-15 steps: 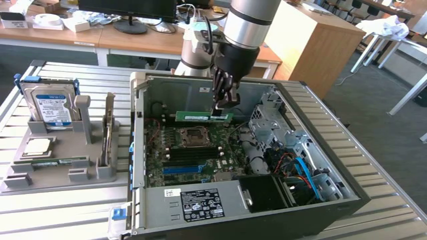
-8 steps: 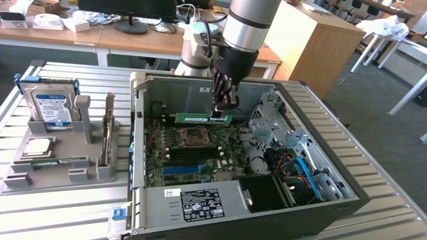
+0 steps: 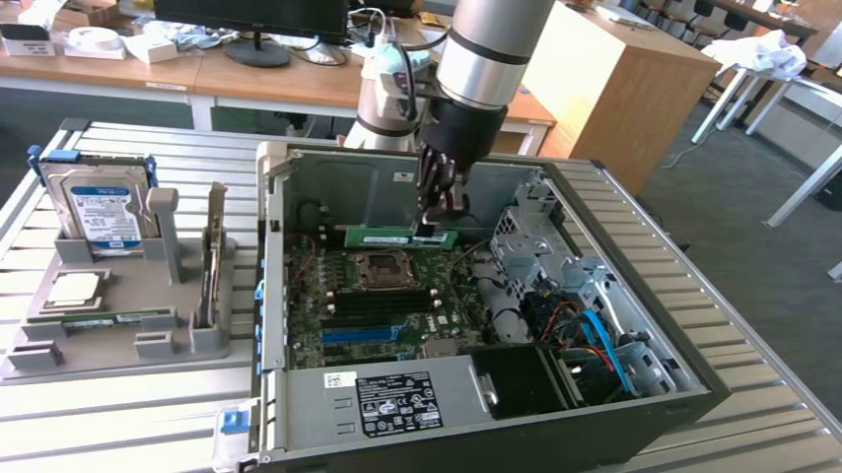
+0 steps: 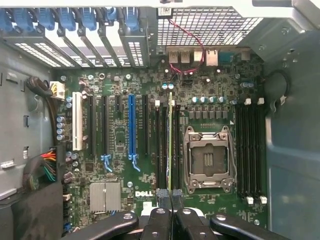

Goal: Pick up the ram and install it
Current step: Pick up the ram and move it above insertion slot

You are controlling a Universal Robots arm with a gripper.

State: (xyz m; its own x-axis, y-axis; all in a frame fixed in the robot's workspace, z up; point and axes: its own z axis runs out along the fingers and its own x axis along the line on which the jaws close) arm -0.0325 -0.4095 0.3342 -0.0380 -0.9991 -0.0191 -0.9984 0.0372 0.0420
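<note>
Hand (image 3: 444, 219) pinches the ram (image 3: 394, 236) by its upper edge, fingers pressed together on it, at the centre of the exterior view inside the open computer case (image 3: 684, 394). From the wrist, the stick hangs edge-on over the black memory slots (image 4: 162, 145) beside the processor socket (image 4: 207, 157); whether it touches one I cannot tell. My worry is that a tilted or offset stick would miss its slot, scrape the motherboard (image 4: 150, 80), or twist in the grip. A hard drive (image 3: 99, 202) stands on the counter (image 3: 132, 424) at the exterior view's left.
</note>
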